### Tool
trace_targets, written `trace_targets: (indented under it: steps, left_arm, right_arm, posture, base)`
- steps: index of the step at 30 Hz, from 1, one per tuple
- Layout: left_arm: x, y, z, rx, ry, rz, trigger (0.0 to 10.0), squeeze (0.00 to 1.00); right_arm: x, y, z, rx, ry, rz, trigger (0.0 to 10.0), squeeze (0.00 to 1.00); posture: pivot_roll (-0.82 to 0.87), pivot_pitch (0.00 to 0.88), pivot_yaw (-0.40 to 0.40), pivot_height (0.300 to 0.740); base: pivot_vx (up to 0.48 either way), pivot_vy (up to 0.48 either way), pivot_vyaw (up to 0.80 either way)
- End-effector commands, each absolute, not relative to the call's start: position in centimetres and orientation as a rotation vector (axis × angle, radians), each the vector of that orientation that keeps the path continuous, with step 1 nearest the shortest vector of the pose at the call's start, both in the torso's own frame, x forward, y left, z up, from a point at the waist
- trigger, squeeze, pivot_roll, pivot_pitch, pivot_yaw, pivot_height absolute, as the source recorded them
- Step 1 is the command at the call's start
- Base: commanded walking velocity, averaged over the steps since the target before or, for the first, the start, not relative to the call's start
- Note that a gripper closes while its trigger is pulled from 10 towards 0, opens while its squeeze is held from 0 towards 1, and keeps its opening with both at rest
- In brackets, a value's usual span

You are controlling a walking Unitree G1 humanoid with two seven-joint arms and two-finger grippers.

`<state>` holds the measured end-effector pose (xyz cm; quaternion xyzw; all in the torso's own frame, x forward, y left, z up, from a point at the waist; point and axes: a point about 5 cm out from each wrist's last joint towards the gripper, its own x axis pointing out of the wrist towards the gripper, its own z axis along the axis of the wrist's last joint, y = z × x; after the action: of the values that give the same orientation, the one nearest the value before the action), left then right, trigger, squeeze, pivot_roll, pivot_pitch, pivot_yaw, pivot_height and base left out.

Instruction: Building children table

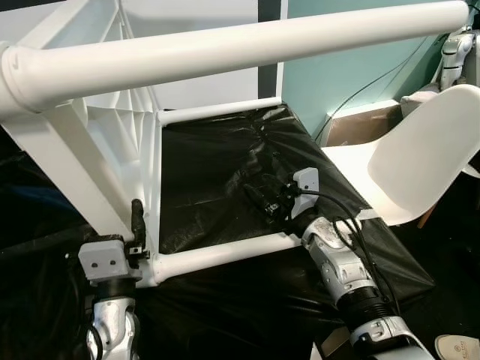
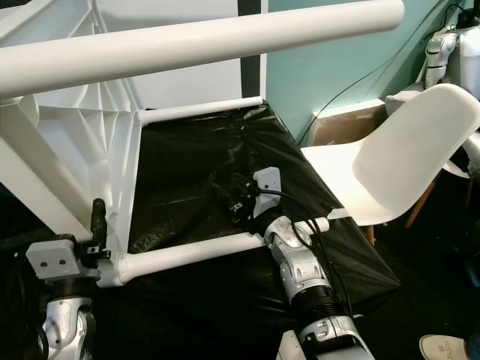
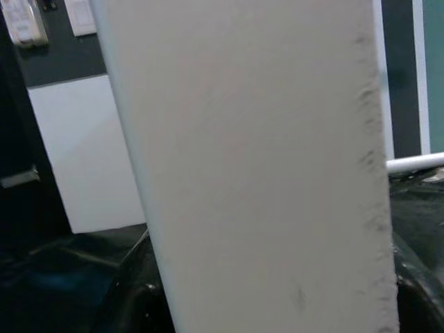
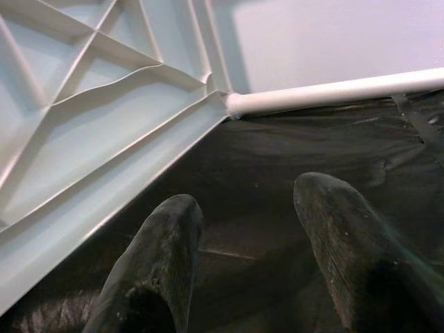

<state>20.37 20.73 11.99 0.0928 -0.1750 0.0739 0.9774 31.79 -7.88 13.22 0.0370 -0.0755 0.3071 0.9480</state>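
The white children's table (image 1: 120, 142) lies tipped on its side, ribbed underside (image 4: 83, 118) facing me, on a black plastic sheet (image 1: 217, 165). One leg (image 1: 225, 52) crosses the top of the view, close to the camera. A far leg (image 1: 217, 111) and a near leg (image 1: 225, 255) lie along the sheet. My left gripper (image 1: 124, 229) is at the lower left, shut on the slanting white edge of the tabletop, one black finger (image 1: 137, 221) upright beside it. My right gripper (image 1: 262, 199) is open between the two low legs, its fingers (image 4: 156, 250) apart just above the sheet.
A white moulded chair (image 1: 420, 157) stands close on the right, touching the sheet's edge. Behind it are a teal wall, a cardboard box (image 1: 360, 124) and another robot's arm (image 1: 457, 56). A shoe (image 1: 457, 346) lies at the lower right.
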Motion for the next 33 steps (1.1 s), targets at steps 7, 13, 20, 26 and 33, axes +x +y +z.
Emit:
trace_targets:
  steps: [7,13,20,26,33]
  left_arm:
    - [17.7,24.4,8.1,0.226,-0.161,0.438,10.0,0.00]
    - [17.1,25.3,7.6,0.243,-0.152,0.462,10.0,0.00]
    - [16.3,25.9,6.2,0.262,-0.095,0.464,10.0,0.00]
    - [15.6,26.4,5.5,0.273,-0.064,0.472,10.0,0.00]
    - [16.2,25.8,5.1,0.198,-0.054,0.409,10.0,0.00]
  right_arm:
    - [31.7,-7.8,13.2,0.086,-0.147,0.626,10.0,0.00]
    - [31.8,-7.9,13.2,0.082,-0.147,0.628,10.0,0.00]
    - [31.8,-7.9,13.2,0.080,-0.145,0.631,10.0,0.00]
    - [31.7,-7.8,13.2,0.079,-0.146,0.633,10.0,0.00]
    - [31.6,-7.7,13.1,0.081,-0.144,0.635,10.0,0.00]
  posture:
    - [0.10,0.000,0.021,0.740]
    - [0.10,0.000,0.018,0.740]
    - [0.10,0.000,0.017,0.740]
    - [0.10,0.000,0.017,0.740]
    - [0.10,0.000,0.019,0.740]
  base:
    - [0.000,0.000,0.00]
    - [0.000,0.000,0.00]
    - [0.000,0.000,0.00]
    - [0.000,0.000,0.00]
    - [0.000,0.000,0.00]
